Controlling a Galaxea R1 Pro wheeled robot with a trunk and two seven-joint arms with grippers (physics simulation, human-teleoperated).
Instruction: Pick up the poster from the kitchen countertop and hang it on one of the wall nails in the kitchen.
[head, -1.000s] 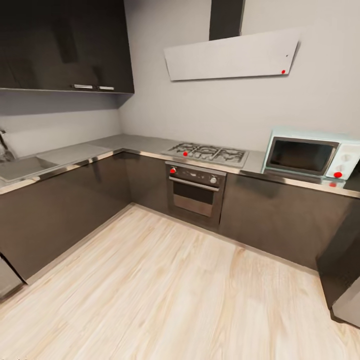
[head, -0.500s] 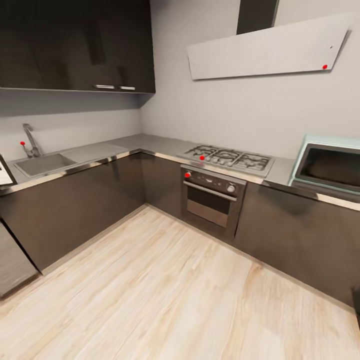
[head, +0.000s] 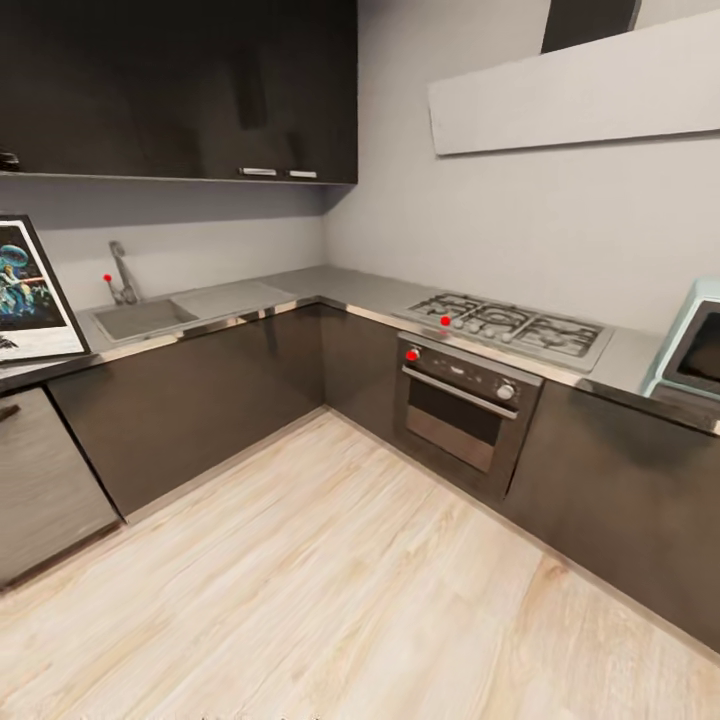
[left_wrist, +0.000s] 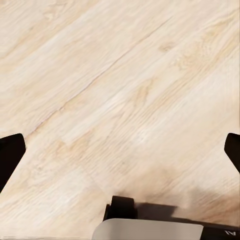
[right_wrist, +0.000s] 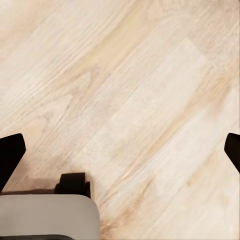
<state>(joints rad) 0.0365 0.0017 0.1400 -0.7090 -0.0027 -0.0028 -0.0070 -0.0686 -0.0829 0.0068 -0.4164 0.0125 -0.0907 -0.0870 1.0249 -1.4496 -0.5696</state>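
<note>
Left gripper (left_wrist: 120, 152): the fingers (left_wrist: 10, 155) are spread wide, dark tips at opposite edges of my left wrist view, nothing between them. Below them I see the pale wood-plank floor (left_wrist: 120, 75). Right gripper (right_wrist: 120, 152): fingers (right_wrist: 10, 155) likewise spread wide and empty, over the same plank floor (right_wrist: 130, 90).

Head view: the upright rectangular Star Wars poster (head: 30, 295), thin black frame, white border, dark blue scene with figures, stands leaning at the far left edge of my view, partly cut off by it. Its lower edge rests on the long L-shaped matte grey table with shiny metal front edge (head: 290, 290), above dark cabinet fronts (head: 190, 400).

Just beside the poster, further along the same run, I see an inset grey sink (head: 140, 318) with a metal tap (head: 122, 272) behind it. The table turns the corner and carries an inset steel gas hob (head: 510, 325); a built-in oven with a metal handle (head: 465, 415) sits directly below the hob. At the right edge, a pale blue microwave (head: 695, 350), cut off by the view, stands on the table, apart from the hob.

Glossy black wall cabinets (head: 180, 90) hang above the sink run. A slanted pale grey extractor hood (head: 570, 95) hangs above the hob. Pale grey wall (head: 450, 220) between; I cannot make out any nails on it.
</note>
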